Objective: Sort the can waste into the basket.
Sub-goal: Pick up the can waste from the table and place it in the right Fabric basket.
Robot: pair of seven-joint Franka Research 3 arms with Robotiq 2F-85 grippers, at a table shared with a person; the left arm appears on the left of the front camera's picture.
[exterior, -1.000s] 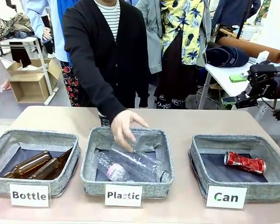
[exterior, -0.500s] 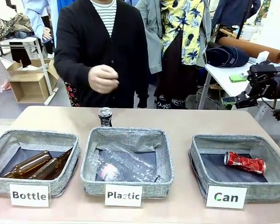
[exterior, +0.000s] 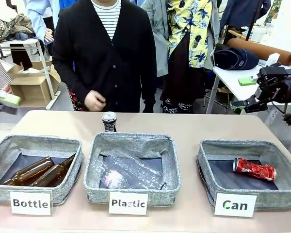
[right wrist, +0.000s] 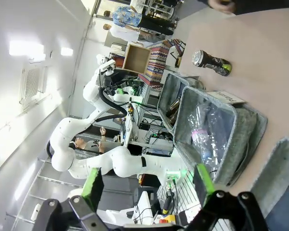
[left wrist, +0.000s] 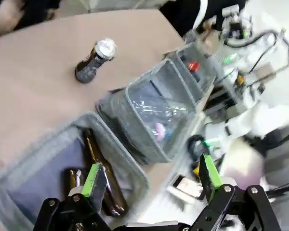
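A dark can point(exterior: 109, 121) with a silver top stands upright on the table just behind the "Plastic" bin point(exterior: 131, 188). A crushed red can point(exterior: 254, 169) lies inside the "Can" basket point(exterior: 276, 198) at the right. My left gripper point(exterior: 4, 101) shows blurred at the far left edge, above the table's corner. In its wrist view the left gripper point(left wrist: 151, 175) is open and empty, high over the "Bottle" bin point(left wrist: 62, 144), with the dark can point(left wrist: 94, 60) beyond it. My right gripper point(right wrist: 148, 183) is open and empty, off the table's right side, facing the dark can point(right wrist: 211, 61).
The "Bottle" bin point(exterior: 68, 187) at the left holds two brown glass bottles point(exterior: 39, 172). Clear plastic bottles point(exterior: 128, 172) lie in the middle bin. A person in a dark cardigan stands at the far edge, one hand point(exterior: 94, 101) hanging just behind the table.
The person's hand left the Plastic bin and dropped to their side; the dark can now stands behind that bin. My left gripper has come into the front view at the left edge.
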